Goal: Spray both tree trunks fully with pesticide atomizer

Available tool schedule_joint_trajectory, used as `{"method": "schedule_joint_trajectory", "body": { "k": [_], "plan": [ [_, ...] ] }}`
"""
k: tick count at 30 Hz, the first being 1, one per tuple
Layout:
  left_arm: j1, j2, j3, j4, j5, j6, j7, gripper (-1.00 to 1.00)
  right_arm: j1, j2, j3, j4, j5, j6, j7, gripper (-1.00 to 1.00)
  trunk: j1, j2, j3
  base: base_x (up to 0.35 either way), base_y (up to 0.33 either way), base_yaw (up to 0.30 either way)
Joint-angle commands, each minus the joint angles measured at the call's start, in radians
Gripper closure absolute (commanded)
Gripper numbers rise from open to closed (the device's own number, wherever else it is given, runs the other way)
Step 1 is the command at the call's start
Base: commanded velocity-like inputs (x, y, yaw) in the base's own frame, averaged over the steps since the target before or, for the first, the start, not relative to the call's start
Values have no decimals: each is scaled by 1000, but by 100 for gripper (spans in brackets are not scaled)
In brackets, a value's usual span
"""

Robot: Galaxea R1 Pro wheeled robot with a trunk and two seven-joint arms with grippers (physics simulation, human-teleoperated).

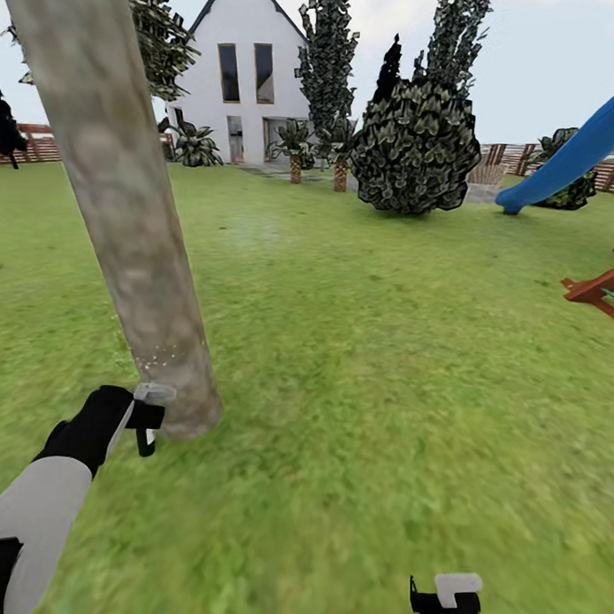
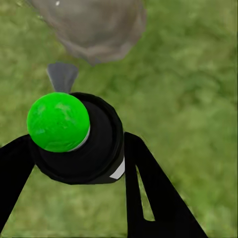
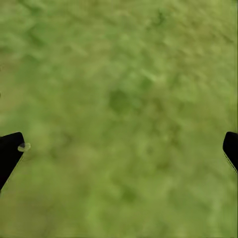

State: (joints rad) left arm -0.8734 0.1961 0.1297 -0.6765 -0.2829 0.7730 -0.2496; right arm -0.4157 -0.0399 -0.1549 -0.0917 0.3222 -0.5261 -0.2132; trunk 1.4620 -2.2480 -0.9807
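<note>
A thick pale mottled tree trunk (image 1: pixel 124 212) leans up from the lawn at the left, with small white specks low on its bark. My left gripper (image 1: pixel 146 416) sits right beside the trunk's base. In the left wrist view, the left gripper (image 2: pixel 77 141) is shut on the pesticide atomizer (image 2: pixel 87 153), a black bottle with a green round top (image 2: pixel 58 121). Its grey nozzle (image 2: pixel 62 75) points at the trunk's foot (image 2: pixel 94 27). My right gripper (image 1: pixel 447 597) hangs low at the front right, and it stands open over bare grass (image 3: pixel 121 148).
Lawn stretches ahead to a white house (image 1: pixel 244 75). A dark round bush (image 1: pixel 417 147) and small palms (image 1: pixel 296 152) stand before the house. A blue slide (image 1: pixel 569 161) and a red wooden frame (image 1: pixel 600 291) are at the right. A brown slat fence (image 1: pixel 38 145) runs behind.
</note>
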Motion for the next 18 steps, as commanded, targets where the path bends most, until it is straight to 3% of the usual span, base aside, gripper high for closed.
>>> {"method": "schedule_joint_trajectory", "body": {
  "k": [1, 4, 6, 11, 18],
  "plan": [
    [16, 24, 0, 0, 11, 1, 10, 100, 0, 0, 0, 0, 0, 0, 0, -100, 0, 0, 0, 192, -140, 278],
    [39, 51, -3, 0, 11, 0, 42, 100, 0, 0, 0, 0, 0, 0, 0, -100, 0, 0, 0, 64, -41, 124],
    [50, 41, -7, 0, 14, -4, 49, 100, 0, 0, 0, 0, 0, 0, 0, -100, 0, 0, 0, 6, -4, 12],
    [51, -28, -7, -3, 14, -4, 50, 100, 0, 0, 0, 0, 0, 0, 0, -100, 0, 0, 0, 1, 0, 106],
    [87, -10, -2, 0, 11, -8, 67, 100, 0, -1, 0, 1, 1, 0, 0, -100, 0, 0, 0, 204, -40, 89]
  ]
}}
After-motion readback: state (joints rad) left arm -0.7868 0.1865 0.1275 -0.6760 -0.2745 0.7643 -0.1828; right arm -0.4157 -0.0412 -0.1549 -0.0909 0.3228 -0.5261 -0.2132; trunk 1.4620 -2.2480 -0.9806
